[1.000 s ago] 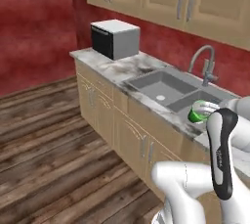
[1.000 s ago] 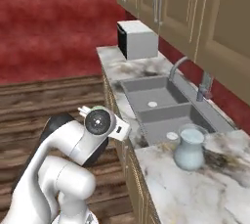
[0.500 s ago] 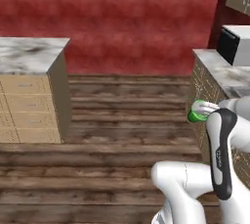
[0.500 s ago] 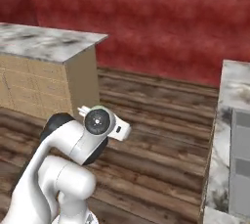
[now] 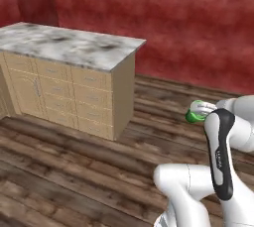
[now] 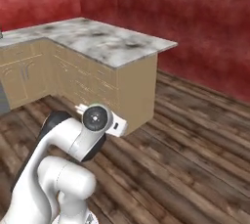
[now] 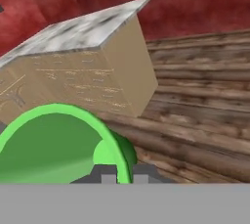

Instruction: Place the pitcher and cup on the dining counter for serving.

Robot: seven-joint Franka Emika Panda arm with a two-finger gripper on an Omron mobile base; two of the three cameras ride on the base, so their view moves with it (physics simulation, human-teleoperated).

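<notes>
i have the cup (image 7: 58,145) right at the hand: in the hand view its green rim arcs across the lower left, and the two dark fingers (image 7: 103,174) sit pinched narrow over that rim at about 6 o'clock, so the gripper (image 7: 119,175) is clamped on the cup's wall. in the left base view the cup (image 5: 196,113) shows as a green patch with the white gripper hand in front of it at roughly 3 o'clock, carried in the air beside the white arm (image 5: 221,156), well above the wooden floor (image 5: 74,171).

beyond the arm the floor is bare planks on every side i can see, running from 6 o'clock out to the red wall (image 5: 173,23) at 12 o'clock. that gives me free room to the right of the counter's end.

the dining counter (image 5: 69,47) lies further off, toward 10 o'clock in the left base view. its marble top overhangs the tan base slightly, and the near corner (image 5: 144,42) points toward me. in the right base view the same slab (image 6: 107,42) runs from 10 to 1 o'clock, its corner (image 6: 175,45) jutting right, with drawer fronts (image 6: 80,78) below and a tan end panel (image 6: 139,96) facing me. the cup is still well apart from the counter top.
</notes>
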